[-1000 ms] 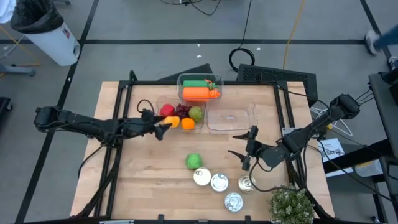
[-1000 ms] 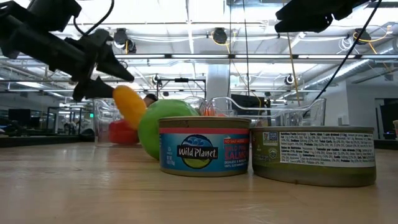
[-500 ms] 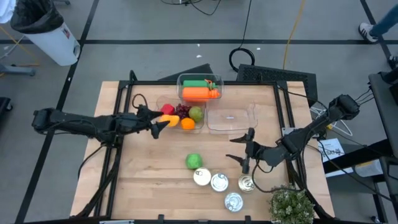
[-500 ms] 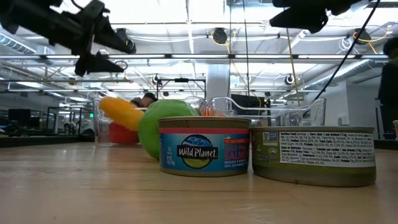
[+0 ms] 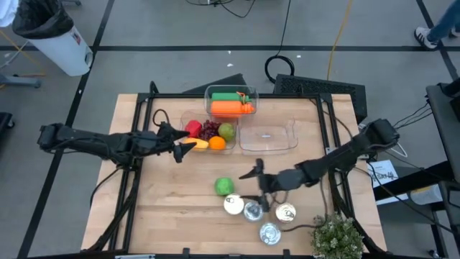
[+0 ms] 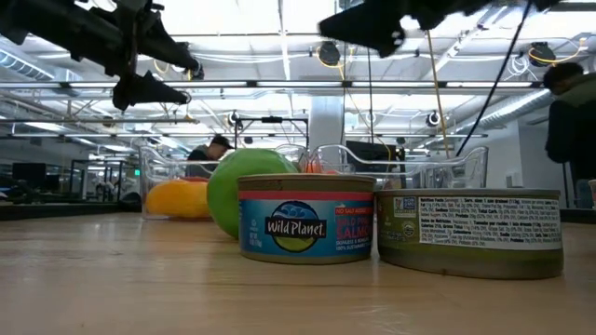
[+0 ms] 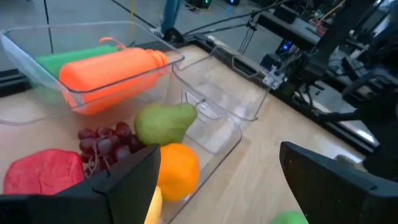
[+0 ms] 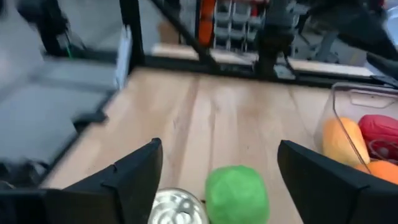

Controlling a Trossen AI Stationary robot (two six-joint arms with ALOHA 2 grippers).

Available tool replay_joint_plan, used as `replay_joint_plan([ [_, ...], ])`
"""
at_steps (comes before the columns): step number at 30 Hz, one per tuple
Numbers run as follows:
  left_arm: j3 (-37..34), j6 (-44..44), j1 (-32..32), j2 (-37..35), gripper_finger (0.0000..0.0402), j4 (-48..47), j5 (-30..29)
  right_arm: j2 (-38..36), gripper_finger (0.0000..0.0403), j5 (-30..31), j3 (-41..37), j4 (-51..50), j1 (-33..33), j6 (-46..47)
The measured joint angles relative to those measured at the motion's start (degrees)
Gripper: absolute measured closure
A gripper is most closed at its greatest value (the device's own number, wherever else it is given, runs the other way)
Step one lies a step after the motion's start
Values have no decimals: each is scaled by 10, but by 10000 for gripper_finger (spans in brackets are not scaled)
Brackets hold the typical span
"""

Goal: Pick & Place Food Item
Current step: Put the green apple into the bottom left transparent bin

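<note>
The yellow food item [image 5: 199,144] lies in the clear container [image 5: 188,124] at the back of the desk [image 5: 165,208], beside the red item [image 5: 192,128], grapes [image 5: 210,128], pear [image 5: 227,131] and orange [image 5: 217,143]. The left hand [image 5: 181,146] hovers just beside it, fingers spread and holding nothing. A second tub [image 5: 231,101] behind holds an orange piece and a green one. The right hand [image 5: 258,185] hangs over the front of the desk — fingers spread wide, empty — near the green ball [image 5: 224,186] and above the cluster of tins [image 5: 253,211]. An empty clear tub [image 5: 267,136] sits to the right of the fruit.
</note>
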Motion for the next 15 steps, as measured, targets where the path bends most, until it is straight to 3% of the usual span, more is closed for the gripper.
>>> replay_joint_plan([
  [8,0,-17,0,40,66,0,0,133,29,-1,191,-263,-53,-18],
  [15,0,-19,1,73,66,4,0,194,15,-26,233,-289,-82,5],
])
